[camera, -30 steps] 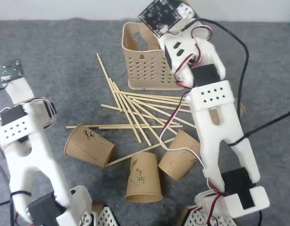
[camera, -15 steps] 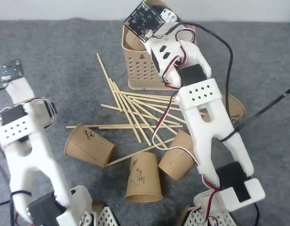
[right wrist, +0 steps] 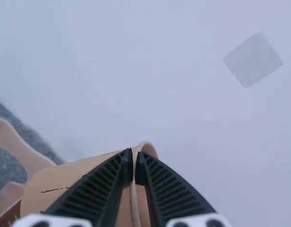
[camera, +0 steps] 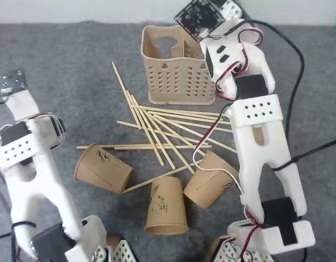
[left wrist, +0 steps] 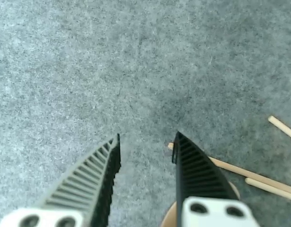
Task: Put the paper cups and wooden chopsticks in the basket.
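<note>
A tan slotted basket point(camera: 176, 68) stands at the back of the grey mat. In front of it wooden chopsticks point(camera: 162, 128) lie scattered, and four paper cups lie on their sides: one to the left point(camera: 102, 168), one in the middle point(camera: 166, 204), one to the right point(camera: 208, 181), and one farther right, mostly hidden under my right arm. My right gripper point(right wrist: 133, 161) is shut on the rim of another paper cup point(right wrist: 65, 189), held up by the basket's right back corner, with the basket's rim point(right wrist: 13, 137) beside it. At the mat's left, my left gripper point(left wrist: 146, 144) stands open over bare mat, close to chopstick ends point(left wrist: 240, 170).
A white wall point(right wrist: 159, 56) rises just behind the basket. The right arm point(camera: 258, 136) stretches over the right ends of the chopsticks, and the left arm point(camera: 31, 169) runs along the mat's left side. Cables point(camera: 290, 71) loop at the right.
The right arm's wrist swung left over the basket, then back to the right of it, and now sits beside the basket's right back corner. The left arm has not moved.
</note>
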You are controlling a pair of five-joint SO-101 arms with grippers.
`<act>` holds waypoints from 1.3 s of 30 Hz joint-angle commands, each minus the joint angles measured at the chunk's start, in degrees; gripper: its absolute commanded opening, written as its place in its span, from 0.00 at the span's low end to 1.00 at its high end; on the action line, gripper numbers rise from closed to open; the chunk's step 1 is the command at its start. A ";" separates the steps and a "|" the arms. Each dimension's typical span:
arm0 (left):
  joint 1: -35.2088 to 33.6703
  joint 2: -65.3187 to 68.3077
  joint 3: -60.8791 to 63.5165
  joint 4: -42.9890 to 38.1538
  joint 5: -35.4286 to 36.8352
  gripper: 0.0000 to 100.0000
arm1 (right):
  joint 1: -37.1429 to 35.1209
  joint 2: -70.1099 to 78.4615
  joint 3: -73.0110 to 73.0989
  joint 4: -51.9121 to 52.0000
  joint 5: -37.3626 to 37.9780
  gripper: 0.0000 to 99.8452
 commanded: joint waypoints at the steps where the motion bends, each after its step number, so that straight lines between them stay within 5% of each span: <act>1: 0.09 -0.35 -0.57 -1.41 -0.26 0.17 | 1.36 -3.38 0.88 -1.54 2.81 0.01; 8: 0.09 -0.35 -0.57 -1.49 -0.26 0.17 | 1.71 -3.38 3.87 -1.54 5.71 0.01; 15: 0.09 -0.35 -0.57 -1.49 -0.26 0.17 | 1.27 -1.45 4.22 -1.63 5.19 0.13; 22: 0.09 -0.35 -0.57 -1.49 -0.26 0.17 | 1.36 0.31 0.18 -1.54 3.69 0.00; 32: 0.09 -0.35 -0.57 -1.49 -0.26 0.17 | 0.13 -1.36 -0.62 -0.92 3.25 0.01; 39: 0.09 -0.35 -0.57 -1.49 -0.26 0.17 | -1.19 -3.65 -0.70 -1.01 15.47 0.01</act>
